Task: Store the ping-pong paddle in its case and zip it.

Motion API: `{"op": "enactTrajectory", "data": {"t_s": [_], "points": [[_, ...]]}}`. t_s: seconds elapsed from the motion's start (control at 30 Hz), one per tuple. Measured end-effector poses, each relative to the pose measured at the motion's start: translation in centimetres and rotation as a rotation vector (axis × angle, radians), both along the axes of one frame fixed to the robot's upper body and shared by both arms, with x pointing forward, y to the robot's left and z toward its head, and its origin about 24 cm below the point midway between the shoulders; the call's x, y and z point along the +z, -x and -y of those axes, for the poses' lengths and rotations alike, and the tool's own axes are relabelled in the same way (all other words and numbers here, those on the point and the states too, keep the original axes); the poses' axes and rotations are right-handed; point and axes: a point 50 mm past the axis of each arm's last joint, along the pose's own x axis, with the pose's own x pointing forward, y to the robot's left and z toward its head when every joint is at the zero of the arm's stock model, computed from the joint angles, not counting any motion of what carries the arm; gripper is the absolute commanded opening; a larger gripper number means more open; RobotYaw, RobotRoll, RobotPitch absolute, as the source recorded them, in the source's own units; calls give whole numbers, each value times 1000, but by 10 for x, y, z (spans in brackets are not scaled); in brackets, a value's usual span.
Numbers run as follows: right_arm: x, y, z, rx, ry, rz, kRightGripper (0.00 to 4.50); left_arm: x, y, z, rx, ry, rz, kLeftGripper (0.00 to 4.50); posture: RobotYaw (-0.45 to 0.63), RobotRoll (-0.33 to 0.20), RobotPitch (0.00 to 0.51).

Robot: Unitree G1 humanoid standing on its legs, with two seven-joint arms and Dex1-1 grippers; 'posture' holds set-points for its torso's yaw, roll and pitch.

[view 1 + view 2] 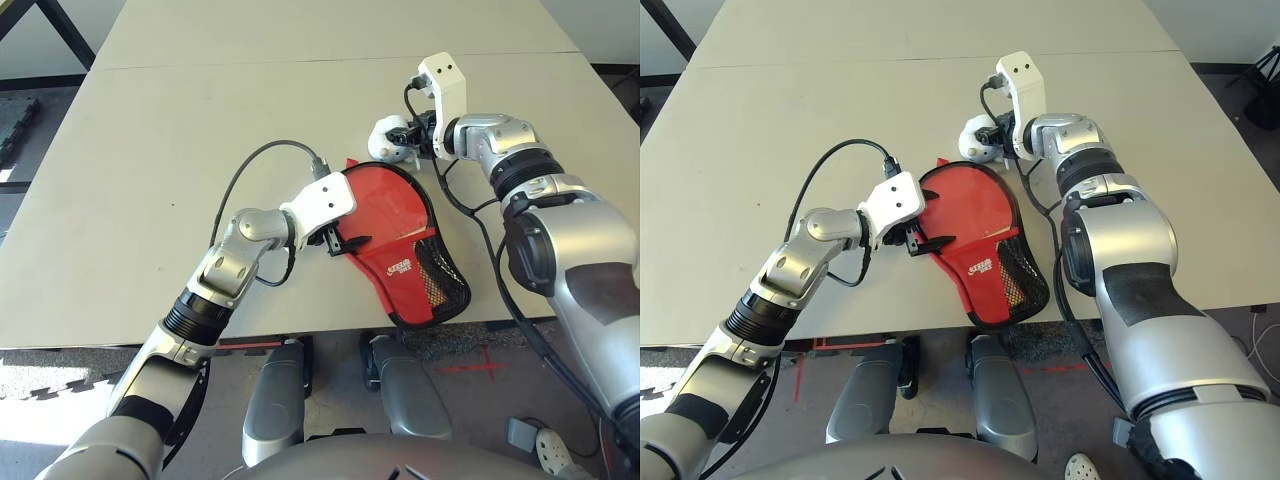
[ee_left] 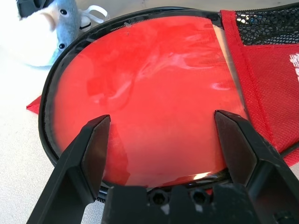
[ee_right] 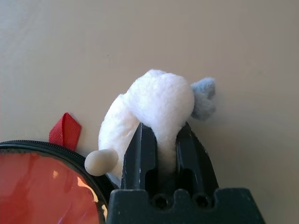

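While the case [image 1: 405,245] is lying open on the table [image 1: 150,180] near its front edge, with the ping-pong paddle [image 2: 149,98] resting red face up inside it, my right gripper [image 3: 159,149] is pinching the fluffy pull charm [image 3: 149,107] at the far rim of the case, jaws nearly closed on the plush. My left gripper [image 2: 161,140] is hovering wide open over the paddle's round head, gripping nothing. The case's long axis is running from the charm at the far end back toward me and to my right, ending at the mesh pocket [image 1: 440,275]. I am judging that the zip must be drawn along the black rim; my right arm is nearer that pull.
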Motion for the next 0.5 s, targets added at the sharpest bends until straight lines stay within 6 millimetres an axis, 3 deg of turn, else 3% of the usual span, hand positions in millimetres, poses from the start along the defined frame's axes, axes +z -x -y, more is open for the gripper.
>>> {"op": "enactTrajectory", "data": {"t_s": [0.17, 0.33, 0.5], "points": [[3, 1, 15, -18, 20, 1, 85, 0, 0, 1, -7, -2, 0, 4500, 95, 0, 241], [13, 6, 50, -43, 79, 3, 85, 0, 1, 1, -8, -2, 0, 4500, 91, 0, 242], [18, 14, 72, 17, 158, -26, 84, 0, 1, 1, -8, -3, 0, 4500, 81, 0, 238]]}}
